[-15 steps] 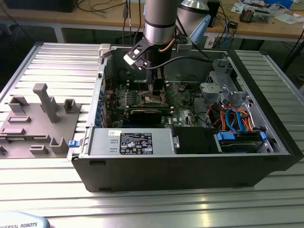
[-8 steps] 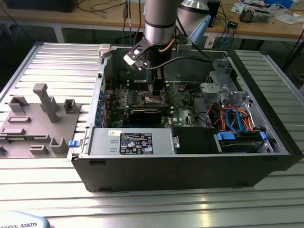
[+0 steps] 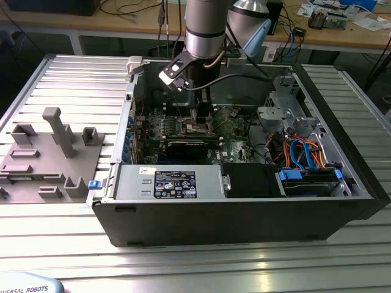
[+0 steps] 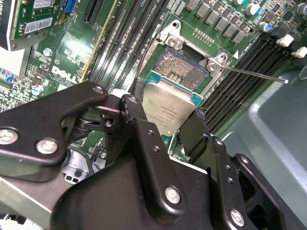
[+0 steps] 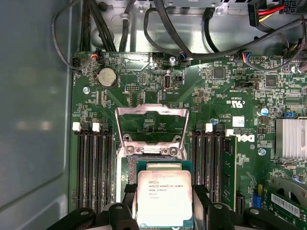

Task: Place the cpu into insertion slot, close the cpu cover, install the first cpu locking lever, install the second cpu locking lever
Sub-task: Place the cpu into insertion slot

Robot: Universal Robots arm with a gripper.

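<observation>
- cpu [image 5: 164, 198]: flat square chip, silvery-grey metal top on a green edge. Several lines of dark print and a small logo on the top, not transcribed.
- Clamped on two opposite edges between the black fingers [image 5: 128, 205] of the gripper [image 4: 165, 120], narrowed to the chip's width.
- Held level over the near part of the insertion slot [image 4: 184, 67], with rows of socket contacts exposed beyond the chip's far edge. Contact with the socket: cannot tell.
- cpu cover [image 5: 152, 111]: silvery frame with a square window, swung up and open past the far side of the slot.
- thin metal rod [image 4: 254, 75] standing out from one corner of the socket frame.
- Long black memory slots [image 5: 93, 167] on both flanks of the socket. White lettering on the green board [image 5: 230, 86].
- Exterior view: arm reaching down into the open computer case [image 3: 244, 213]; white-and-black printed label [image 3: 175, 184] on the grey box at its front; grey fixture tray [image 3: 49, 152] at the exterior view's left.
</observation>
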